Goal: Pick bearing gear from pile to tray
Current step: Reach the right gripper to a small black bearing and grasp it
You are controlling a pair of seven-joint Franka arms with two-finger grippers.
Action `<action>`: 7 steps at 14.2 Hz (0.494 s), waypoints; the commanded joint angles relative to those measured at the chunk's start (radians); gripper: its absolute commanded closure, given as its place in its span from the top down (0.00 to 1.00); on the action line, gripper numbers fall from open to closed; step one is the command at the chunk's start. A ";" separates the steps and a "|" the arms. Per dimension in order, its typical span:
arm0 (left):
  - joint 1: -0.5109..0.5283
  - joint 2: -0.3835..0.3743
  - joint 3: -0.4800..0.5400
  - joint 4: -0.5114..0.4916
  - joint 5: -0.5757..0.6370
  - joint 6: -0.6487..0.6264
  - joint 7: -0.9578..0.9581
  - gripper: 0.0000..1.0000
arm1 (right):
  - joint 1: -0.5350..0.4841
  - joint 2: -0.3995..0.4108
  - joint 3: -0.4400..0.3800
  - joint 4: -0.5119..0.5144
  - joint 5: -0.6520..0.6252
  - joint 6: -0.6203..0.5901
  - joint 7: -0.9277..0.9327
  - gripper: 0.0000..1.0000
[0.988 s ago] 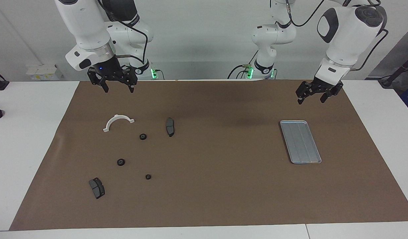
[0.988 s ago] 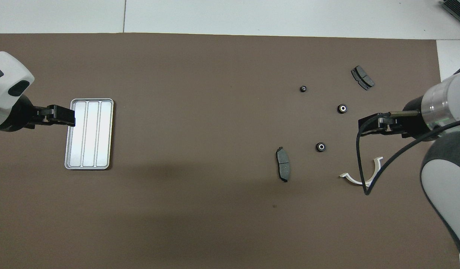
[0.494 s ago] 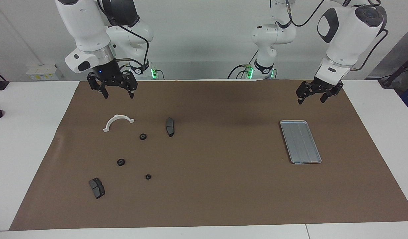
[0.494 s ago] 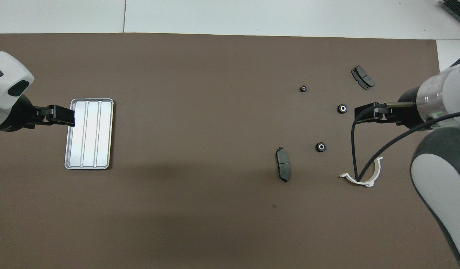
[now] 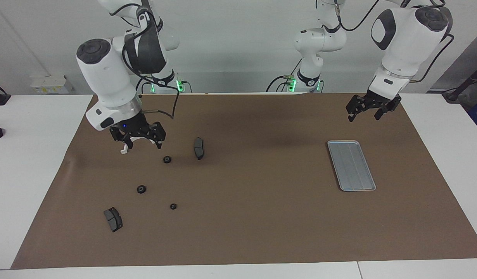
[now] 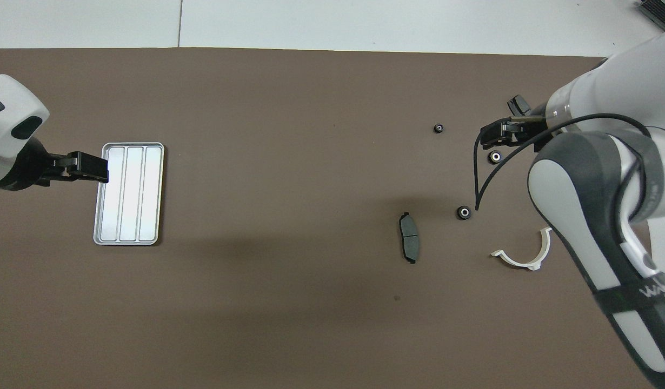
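Hovering my right gripper over the pile at the right arm's end of the table, fingers spread wide and holding nothing. From the facing camera the tips hang in front of the white half-ring, up off the brown mat; from overhead the hand sits nearly above one of the gears.

Three small black round gears lie loose on the mat: one beside the nearer brake pad, a second farther out, and the smallest farther still, near the other brake pad. None is touched yet.

My left gripper waits in the air by the near end of the tray, fingers open and empty. The tray lies bare at the left arm's end of the table, well apart from the pile.

Judgement on the step: I am in the approach, the pick not begun. To do it well:
- commit to one gear, likely the smallest one, which my fingers are moving towards;
- centre the fingers so the gear lies squarely between them before going down;
- descend straight, tips close to the mat, since the part is low and small;
- keep clear of the half-ring and pads;
- close slowly; a round part may squirt out sideways.
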 commanded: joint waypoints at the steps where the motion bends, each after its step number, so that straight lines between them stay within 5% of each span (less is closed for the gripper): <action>1: 0.009 -0.028 -0.003 -0.030 0.014 0.013 0.014 1.00 | -0.012 0.165 0.009 0.151 -0.028 0.024 -0.025 1.00; 7: 0.009 -0.028 -0.003 -0.030 0.013 0.013 0.013 1.00 | -0.011 0.361 0.009 0.240 -0.032 0.153 -0.051 1.00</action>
